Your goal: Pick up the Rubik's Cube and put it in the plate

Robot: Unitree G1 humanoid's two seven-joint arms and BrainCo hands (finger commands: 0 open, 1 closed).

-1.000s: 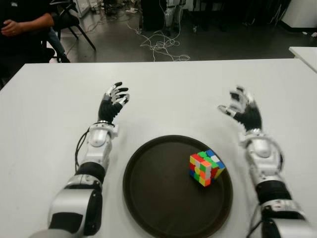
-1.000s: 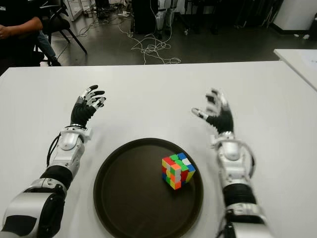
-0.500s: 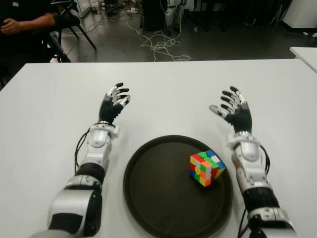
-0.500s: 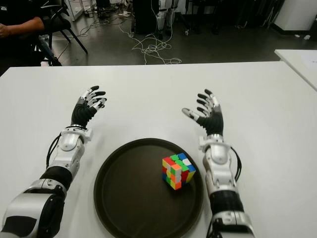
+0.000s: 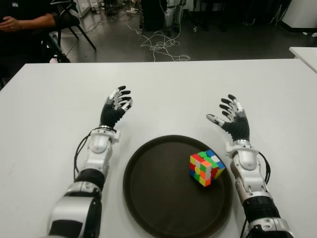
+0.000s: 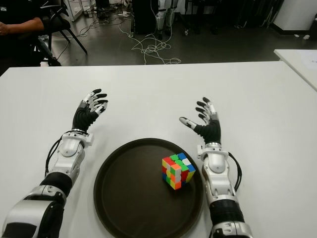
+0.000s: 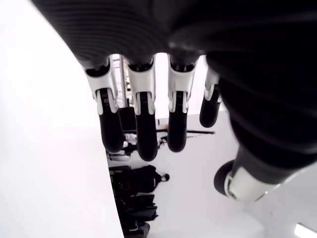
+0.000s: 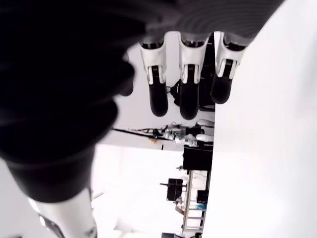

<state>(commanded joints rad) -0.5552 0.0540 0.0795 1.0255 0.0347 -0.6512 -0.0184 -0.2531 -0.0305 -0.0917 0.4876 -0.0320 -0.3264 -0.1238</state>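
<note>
Two hands, both empty. Nearest: Rubik's Cube (image 5: 206,167) already sits in the plate (image 5: 148,198), right of centre, close to the rim on that side, tilted with a corner toward us. So the task looks done by placement

Right hand (image 5: 233,122) is just past the plate's far right edge, fingers spread, palm facing inward, gripping nothing. Left hand (image 5: 114,108) is past the plate's far left side, fingers extended and slightly relaxed, also holding nothing. Wrist views confirm both

Risks from here, my read:
- right forearm runs right alongside the plate rim; any inward sweep could clip the rim and shift the plate, or knock the cube
- cube is near the edge, so a bump might tip it out onto the table (image 5: 173,94)
- re-grasping would only undo the placement

Farther out: person (image 5: 20,22) seated beyond the table's far left corner, cables (image 5: 161,42) on the floor, neither in reach
</note>
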